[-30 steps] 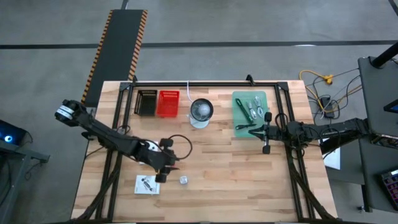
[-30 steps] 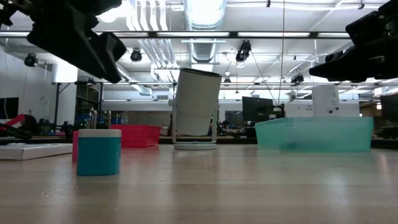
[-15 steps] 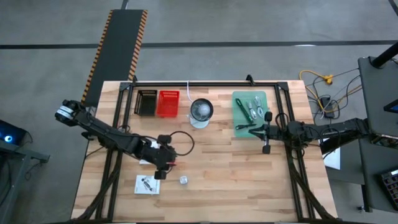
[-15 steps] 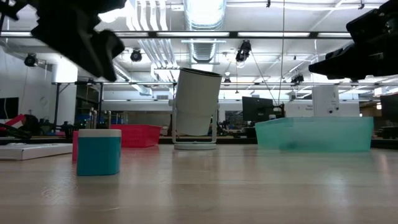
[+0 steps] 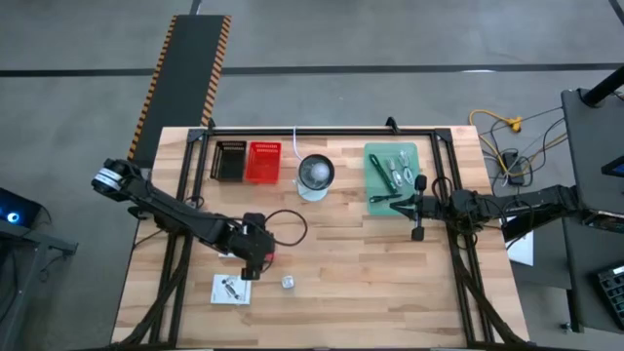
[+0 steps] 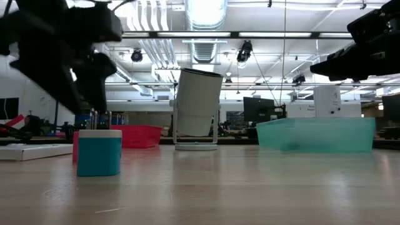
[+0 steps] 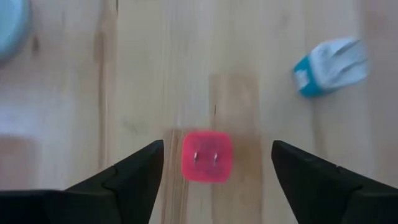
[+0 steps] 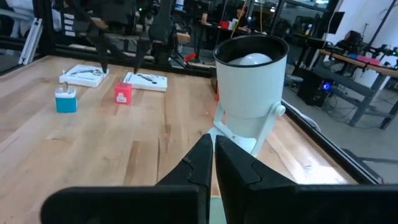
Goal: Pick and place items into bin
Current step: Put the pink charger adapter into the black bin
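Note:
My left gripper is open and points down over the tiny red cube. Its fingers are still above the cube without touching it. The cube rests on the table. A small teal-and-white cube sits close by. One white card bearing dark parts lies near the table's near edge. The right wrist view shows two cards. The green bin holds silvery pieces, a green strip and a dark stick. My right gripper is shut and hovers at the bin's near edge.
A black basket and a red basket stand at the table's far edge. A round white lamp-like bowl on a stand sits between them and the bin. Bare wood lies across the table's middle and right near side.
My left gripper has come down toward the red cube and tipped to point downward, with its fingers now above the cube. The cubes, the cards and my right arm have stayed put.

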You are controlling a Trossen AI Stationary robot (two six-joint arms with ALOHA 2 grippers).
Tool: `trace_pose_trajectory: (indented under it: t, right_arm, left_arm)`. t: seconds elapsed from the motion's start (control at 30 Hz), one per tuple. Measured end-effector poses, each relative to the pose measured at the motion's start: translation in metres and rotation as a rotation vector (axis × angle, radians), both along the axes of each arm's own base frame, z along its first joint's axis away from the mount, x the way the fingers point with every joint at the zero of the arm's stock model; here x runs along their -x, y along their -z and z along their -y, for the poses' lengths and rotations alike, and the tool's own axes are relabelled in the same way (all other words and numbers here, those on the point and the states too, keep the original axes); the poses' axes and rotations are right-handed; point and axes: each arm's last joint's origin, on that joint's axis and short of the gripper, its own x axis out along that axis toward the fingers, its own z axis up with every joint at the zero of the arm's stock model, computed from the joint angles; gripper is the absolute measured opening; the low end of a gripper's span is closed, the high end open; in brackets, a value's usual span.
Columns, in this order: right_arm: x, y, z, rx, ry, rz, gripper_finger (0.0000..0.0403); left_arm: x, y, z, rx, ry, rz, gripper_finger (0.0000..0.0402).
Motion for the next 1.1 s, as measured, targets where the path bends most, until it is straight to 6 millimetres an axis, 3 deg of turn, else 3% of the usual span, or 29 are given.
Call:
trace_pose_trajectory:
  t: [0.5, 0.8, 1.1]
  right_arm:
    - [0.000, 0.000, 0.000, 0.005, -0.001, -0.003, 0.0008]
    - [0.000, 0.000, 0.000, 0.005, 0.000, -0.003, 0.0008]
    - [0.000, 0.000, 0.000, 0.005, -0.001, -0.003, 0.0008]
  left_arm:
    - [-0.014, 0.037, 0.000, -0.075, -0.038, -0.113, 0.0281]
    - [-0.017, 0.040, -0.005, -0.099, -0.033, -0.119, 0.0280]
    - [-0.019, 0.040, -0.004, -0.088, -0.041, -0.105, 0.0222]
